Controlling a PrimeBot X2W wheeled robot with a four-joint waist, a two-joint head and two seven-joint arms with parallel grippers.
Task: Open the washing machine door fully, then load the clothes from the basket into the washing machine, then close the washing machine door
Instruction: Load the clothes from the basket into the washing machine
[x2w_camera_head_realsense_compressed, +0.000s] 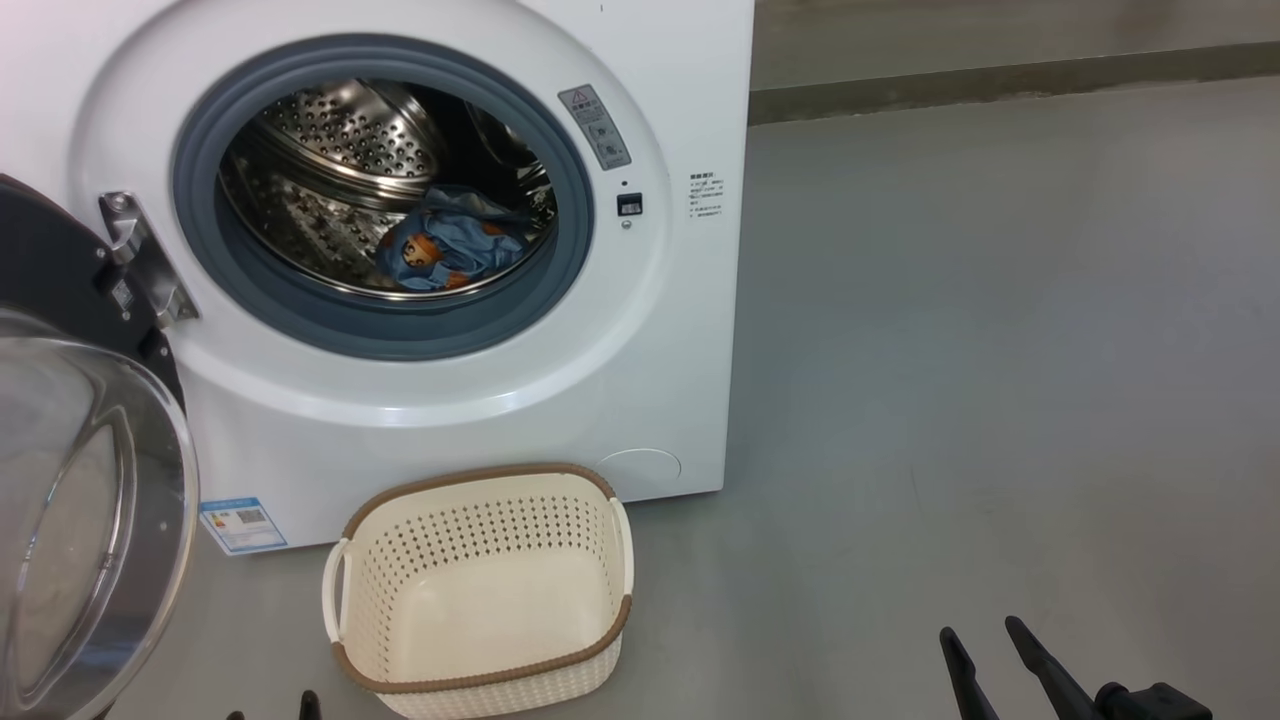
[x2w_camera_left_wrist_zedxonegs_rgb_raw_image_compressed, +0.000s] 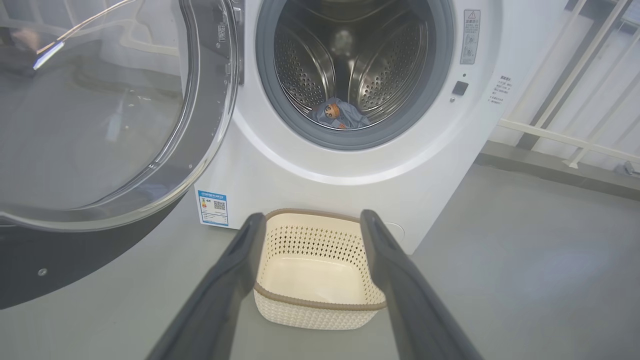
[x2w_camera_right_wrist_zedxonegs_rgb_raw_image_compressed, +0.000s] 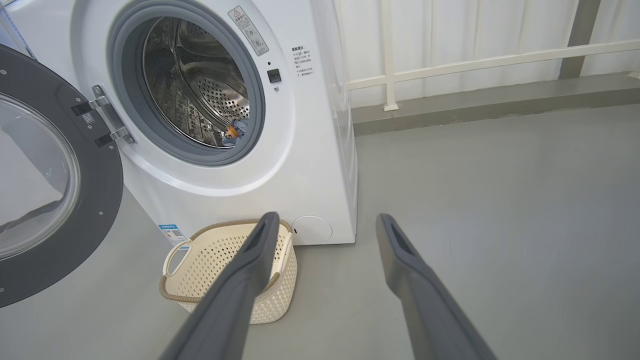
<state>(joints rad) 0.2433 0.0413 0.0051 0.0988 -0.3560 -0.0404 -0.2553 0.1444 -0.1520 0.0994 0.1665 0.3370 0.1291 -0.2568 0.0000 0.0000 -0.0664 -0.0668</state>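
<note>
- The washing machine door (x2w_camera_head_realsense_compressed: 80, 450), a glossy black rim round a bulging clear bowl, hangs wide open at 9 o'clock.
- Left tool (x2w_camera_left_wrist_zedxonegs_rgb_raw_image_compressed: 312, 218), 7 o'clock: fingers spread wide, holding nothing.
- The white washing machine (x2w_camera_head_realsense_compressed: 640, 330) stands at 11 o'clock; light blue clothes (x2w_camera_head_realsense_compressed: 450, 245) with orange prints lie low in its steel drum (x2w_camera_head_realsense_compressed: 340, 150).
- The cream, brown-rimmed basket (x2w_camera_head_realsense_compressed: 480, 530) sits on the floor (x2w_camera_head_realsense_compressed: 1000, 350) at 6 o'clock.
- Right tool (x2w_camera_head_realsense_compressed: 979, 628), 5 o'clock: spread wide, holding nothing.

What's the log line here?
washing machine door open | basket empty | blue garment in drum | left gripper open | right gripper open | next: close door
</note>
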